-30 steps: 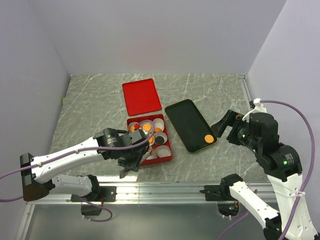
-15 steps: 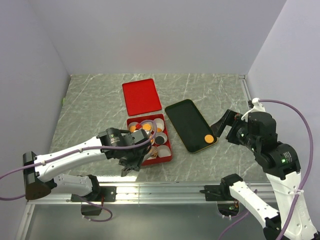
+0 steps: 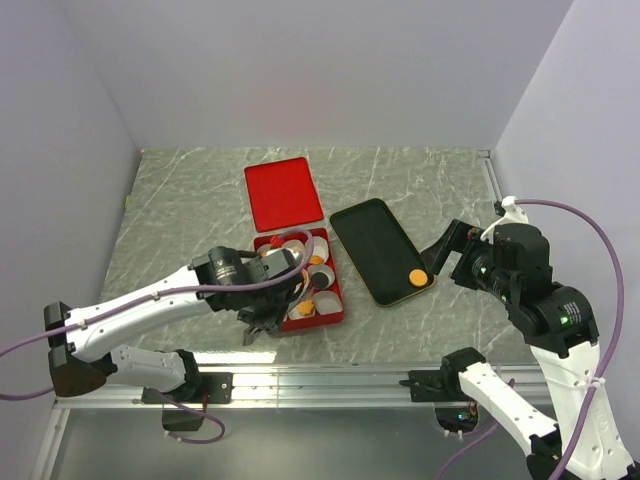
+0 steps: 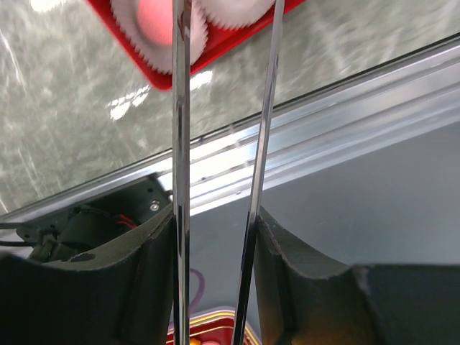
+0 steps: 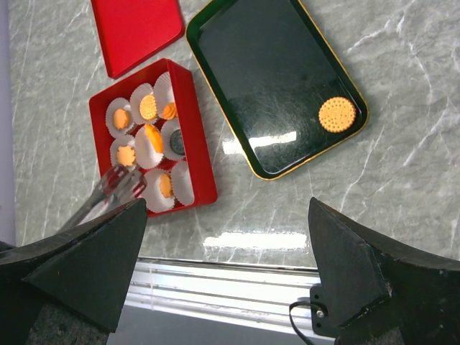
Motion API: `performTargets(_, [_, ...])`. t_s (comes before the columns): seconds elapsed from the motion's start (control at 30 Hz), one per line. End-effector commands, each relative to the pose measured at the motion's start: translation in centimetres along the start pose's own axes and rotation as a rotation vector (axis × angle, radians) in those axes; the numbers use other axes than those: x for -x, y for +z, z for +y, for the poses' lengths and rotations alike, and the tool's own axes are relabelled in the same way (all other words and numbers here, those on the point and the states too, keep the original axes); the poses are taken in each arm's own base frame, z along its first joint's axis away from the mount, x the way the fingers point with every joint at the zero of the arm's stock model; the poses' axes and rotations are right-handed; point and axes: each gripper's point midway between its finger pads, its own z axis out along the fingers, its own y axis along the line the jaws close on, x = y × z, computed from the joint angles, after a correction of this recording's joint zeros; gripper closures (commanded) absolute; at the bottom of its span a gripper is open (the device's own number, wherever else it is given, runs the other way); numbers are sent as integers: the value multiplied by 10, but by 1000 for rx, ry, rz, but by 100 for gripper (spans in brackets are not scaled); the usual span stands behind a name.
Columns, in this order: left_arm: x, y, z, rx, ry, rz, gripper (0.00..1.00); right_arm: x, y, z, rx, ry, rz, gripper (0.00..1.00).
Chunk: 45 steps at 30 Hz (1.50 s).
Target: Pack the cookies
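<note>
Hovering over the near-left corner of the red box (image 5: 202, 144), the left hand (image 5: 126, 185) has thin metal fingers (image 4: 180, 108) slightly spread, nothing seen between them. Most cookies (image 5: 148, 107) sit in white paper cups (image 5: 181, 184) inside the box; a pink cookie (image 4: 152, 16) shows in a near cup. One orange cookie (image 5: 336, 114) lies at the near right end of the black tray (image 5: 273, 79), just right of the box. Red lid (image 5: 136, 29) lies flat on the counter (image 5: 402, 180), far of the box. Right hand (image 5: 226, 208) is spread wide, empty, above the counter near the tray.
</note>
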Motion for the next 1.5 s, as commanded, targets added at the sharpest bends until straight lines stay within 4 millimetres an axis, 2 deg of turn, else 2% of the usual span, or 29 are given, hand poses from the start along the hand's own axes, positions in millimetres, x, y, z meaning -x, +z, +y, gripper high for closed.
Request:
performTargets(0.0, [29, -17, -16, -26, 22, -77, 54, 10, 0, 2, 2, -4, -44, 0])
performTargets(0.07, [36, -17, -21, -25, 51, -81, 54, 12, -2, 1, -2, -7, -52, 0])
performTargets(0.17, [58, -21, -43, -65, 82, -114, 55, 17, -6, -1, -14, -11, -69, 0])
performTargets(0.33, [84, -9, -77, -105, 149, -112, 56, 25, -16, -6, -41, -18, -106, 0])
performTargets(0.37, [94, -12, -87, -133, 156, -138, 57, 25, -17, -7, -47, -23, -110, 0])
performTargets(0.4, [97, -2, -94, -124, 170, -120, 57, 26, -18, -7, -47, -25, -113, 0])
performTargets(0.57, [119, 20, -133, -148, 254, -109, 56, 21, -19, -10, -53, -27, -101, 0])
performTargets(0.77, [134, 47, -162, -142, 338, -80, 54, 19, -21, -13, -60, -29, -101, 0])
performTargets(0.97, [128, 73, -168, -108, 404, -37, 55, 17, -19, -16, -69, -31, -95, 0])
performTargets(1.23, [118, 92, -172, -69, 447, -13, 56, 16, -14, -14, -64, -32, -84, 0])
performTargets(1.47, [119, 111, -178, -31, 472, -9, 57, 16, -10, -10, -54, -38, -74, 0])
